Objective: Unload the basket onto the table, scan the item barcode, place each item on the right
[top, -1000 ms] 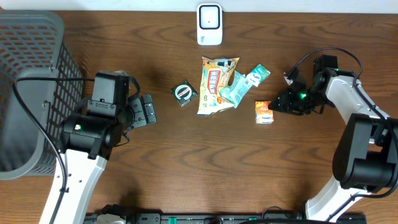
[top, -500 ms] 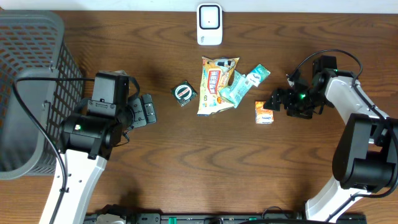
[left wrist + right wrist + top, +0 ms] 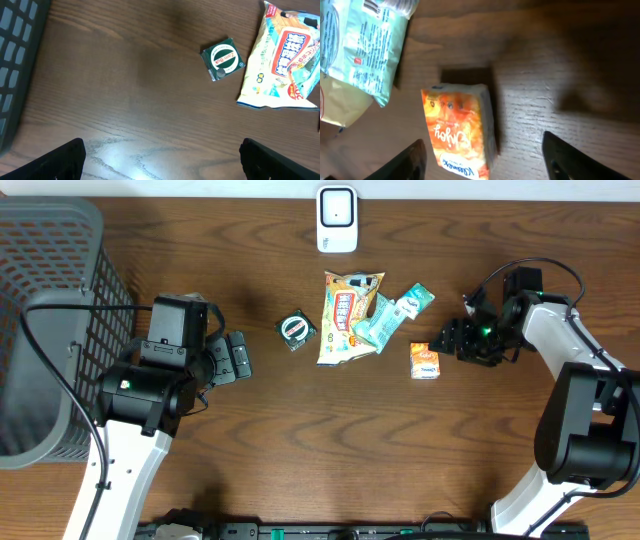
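Note:
An orange tissue pack (image 3: 424, 361) (image 3: 462, 130) lies flat on the table. My right gripper (image 3: 449, 343) (image 3: 486, 161) is open over its right end, and the pack sits between the fingers, close to the left one, with a gap to the right one. A white scanner (image 3: 337, 220) stands at the table's far edge. My left gripper (image 3: 238, 356) (image 3: 162, 162) is open wide over bare wood, with nothing between its fingers. No barcode shows on the orange pack's upper face.
A yellow snack bag (image 3: 346, 317) (image 3: 280, 60), a teal packet (image 3: 388, 318) (image 3: 365, 45) and a small green packet (image 3: 296, 330) (image 3: 223, 58) lie in the middle. A grey mesh basket (image 3: 50, 290) fills the left side.
The right jaws spread wide and then narrowed somewhat, and the gripper shifted slightly beside the orange pack. The pack and the left arm have not moved.

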`<state>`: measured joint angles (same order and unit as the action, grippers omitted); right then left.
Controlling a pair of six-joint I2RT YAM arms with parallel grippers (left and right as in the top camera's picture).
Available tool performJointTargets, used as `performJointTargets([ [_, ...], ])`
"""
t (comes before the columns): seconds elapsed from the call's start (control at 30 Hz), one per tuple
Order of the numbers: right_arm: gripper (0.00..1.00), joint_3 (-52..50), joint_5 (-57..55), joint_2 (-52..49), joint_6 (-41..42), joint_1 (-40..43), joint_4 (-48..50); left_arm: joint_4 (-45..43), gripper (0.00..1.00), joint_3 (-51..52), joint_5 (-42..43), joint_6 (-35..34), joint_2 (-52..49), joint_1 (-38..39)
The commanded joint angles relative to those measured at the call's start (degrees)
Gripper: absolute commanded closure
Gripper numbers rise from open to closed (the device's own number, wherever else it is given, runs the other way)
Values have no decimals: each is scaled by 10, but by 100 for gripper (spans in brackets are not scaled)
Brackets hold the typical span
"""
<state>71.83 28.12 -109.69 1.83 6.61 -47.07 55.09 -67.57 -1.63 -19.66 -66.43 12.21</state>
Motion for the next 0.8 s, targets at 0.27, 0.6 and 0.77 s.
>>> performJointTargets([
  [0.27, 41, -4, -25, 6, 1, -39, 1, 0, 2, -5, 1, -5, -2, -1],
  [0.6, 47, -4, -40, 6, 9, -47, 8, 0, 2, -5, 1, -5, -2, -1],
  [0.77, 48, -4, -40, 6, 9, -59, 14, 0, 2, -5, 1, -5, -2, -1],
])
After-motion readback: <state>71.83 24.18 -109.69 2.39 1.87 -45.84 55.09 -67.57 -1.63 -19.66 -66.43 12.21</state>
